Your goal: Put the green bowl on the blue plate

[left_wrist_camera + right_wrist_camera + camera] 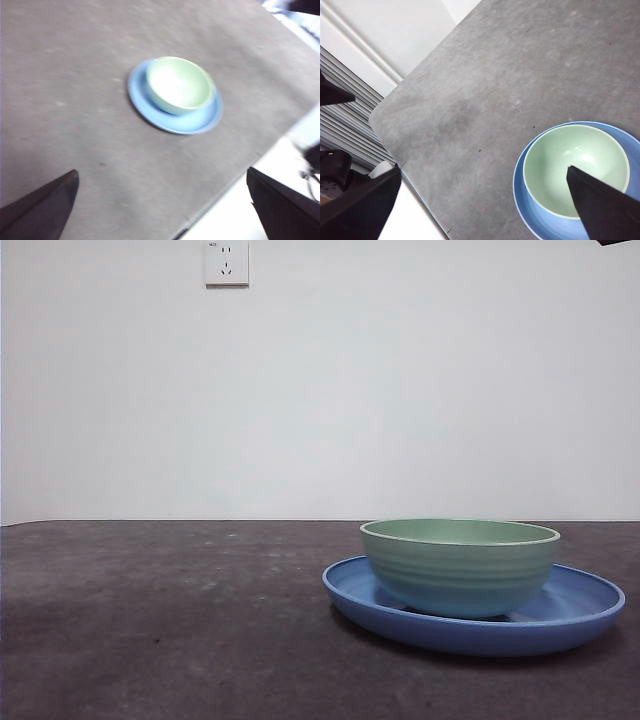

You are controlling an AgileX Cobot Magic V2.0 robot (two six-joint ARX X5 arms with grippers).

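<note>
— Where to find the green bowl (460, 565)?

— Inside the blue plate (590, 605), upright, base down on the plate's floor, rim level. A little off centre, with more blue showing on one side than the other, but wholly within the raised rim. Plate flat on the table (150, 620), toward the right side in the front view, well apart from the table's rounded corner seen from the right wrist.

— And the tools?

— Left gripper (161, 172): jaws spread wide, nothing between them, high over the table and well off to one side of the plate. Right gripper (483, 170): also spread, also empty, hanging above the table with one jaw overlapping the bowl in its own view, yet clear of it, not touching. Only a black tip (615, 242) at the top right corner of the front view.

— So what is left to do?

— Judging by the placement, very little: looks placed already. Just clearing away and checking.

— How to do that well?

— Keep both pairs of jaws apart. Draw the right one up and away rather than sideways at bowl height, so as not to clip the rim. No need to nudge the bowl toward centre; risk of tipping or sliding a smooth bowl on a glossy plate for no gain. Look across at table height to confirm no tilt.

— Anything else about?

— A wall socket (226, 262), far behind. Nothing near the plate.
</note>
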